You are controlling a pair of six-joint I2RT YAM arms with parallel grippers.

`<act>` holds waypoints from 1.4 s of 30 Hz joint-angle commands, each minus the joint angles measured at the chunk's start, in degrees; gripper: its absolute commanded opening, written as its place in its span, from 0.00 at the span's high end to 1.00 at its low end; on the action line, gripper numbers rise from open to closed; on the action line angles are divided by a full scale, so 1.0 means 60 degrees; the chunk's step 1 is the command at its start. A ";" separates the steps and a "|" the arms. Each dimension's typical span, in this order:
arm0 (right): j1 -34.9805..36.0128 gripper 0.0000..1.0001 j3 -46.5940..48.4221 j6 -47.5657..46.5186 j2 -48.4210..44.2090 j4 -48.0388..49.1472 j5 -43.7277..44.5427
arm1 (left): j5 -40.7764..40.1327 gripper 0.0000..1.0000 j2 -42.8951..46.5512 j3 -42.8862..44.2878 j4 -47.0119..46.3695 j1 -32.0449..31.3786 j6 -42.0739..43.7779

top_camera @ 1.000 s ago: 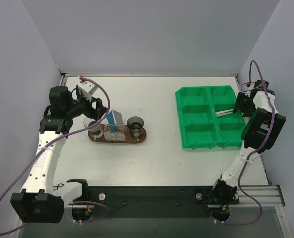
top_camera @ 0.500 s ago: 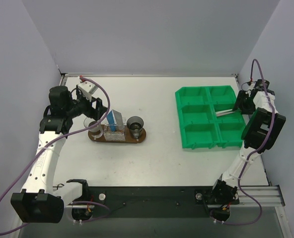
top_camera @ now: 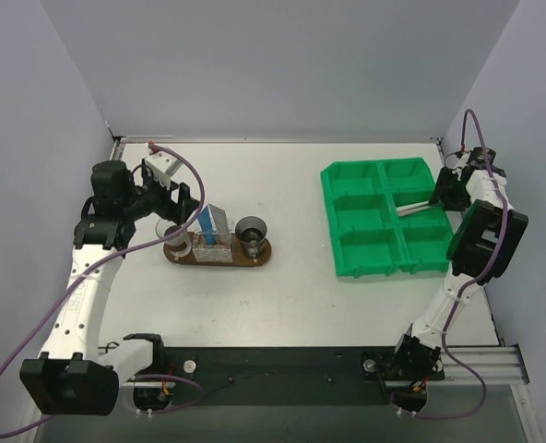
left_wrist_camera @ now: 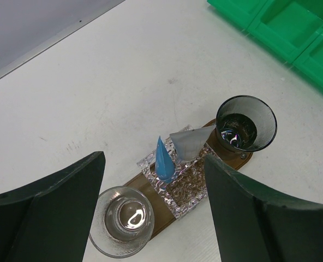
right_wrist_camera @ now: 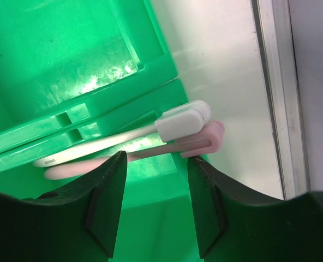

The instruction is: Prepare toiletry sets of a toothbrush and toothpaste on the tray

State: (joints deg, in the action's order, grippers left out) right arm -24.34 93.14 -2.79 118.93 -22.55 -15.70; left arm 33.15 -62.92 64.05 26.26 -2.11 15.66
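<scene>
Over the tray (left_wrist_camera: 227, 154) the left gripper (left_wrist_camera: 153, 164) hangs with its jaws spread wide and nothing in them. Below it a blue toothpaste (left_wrist_camera: 164, 161) stands in a clear ribbed holder (left_wrist_camera: 186, 188) at the tray's middle, with a cup at each end of the tray. Well right of the tray, in the green bin (top_camera: 336, 242), a white toothbrush (right_wrist_camera: 129, 134) lies against a pink toothbrush (right_wrist_camera: 150, 155). The right gripper (right_wrist_camera: 156, 161) is poised over them, jaws roughly half apart and clamped on nothing I can see. To do this pick well, the gripper should probably pinch one handle only and lift straight up, clear of the bin's wall. Both handle ends are in view. Whether the tips touch a brush, and what the pale thing beside the toothpaste is, I cannot tell.
</scene>
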 commanded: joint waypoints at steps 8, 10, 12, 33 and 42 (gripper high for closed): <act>0.0174 0.58 -0.0861 0.0259 -0.0618 0.0110 -0.0400 | -0.0002 0.16 0.0232 -0.0084 -0.0378 0.0044 0.0188; 0.0174 0.58 -0.0861 0.0288 -0.0706 0.0096 -0.0371 | 0.0027 0.16 0.0232 -0.0114 -0.0407 0.0029 0.0173; 0.0174 0.58 -0.0773 0.0303 -0.0692 0.0095 -0.0313 | 0.0057 0.16 0.0232 -0.0143 -0.0422 0.0044 0.0173; 0.0160 0.73 -0.1124 0.0713 -0.0837 0.1208 -0.0224 | 0.0013 0.16 0.0115 -0.0158 -0.0495 0.0029 0.0158; 0.0160 0.83 -0.1578 0.0831 -0.1336 0.1692 -0.0034 | 0.0028 0.16 0.0086 -0.0143 -0.0481 0.0029 0.0158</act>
State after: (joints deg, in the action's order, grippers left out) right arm -23.90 84.99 1.80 115.33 -12.95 -15.86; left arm 33.01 -62.57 62.41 25.91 -2.11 16.16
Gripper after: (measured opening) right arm 0.225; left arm 0.836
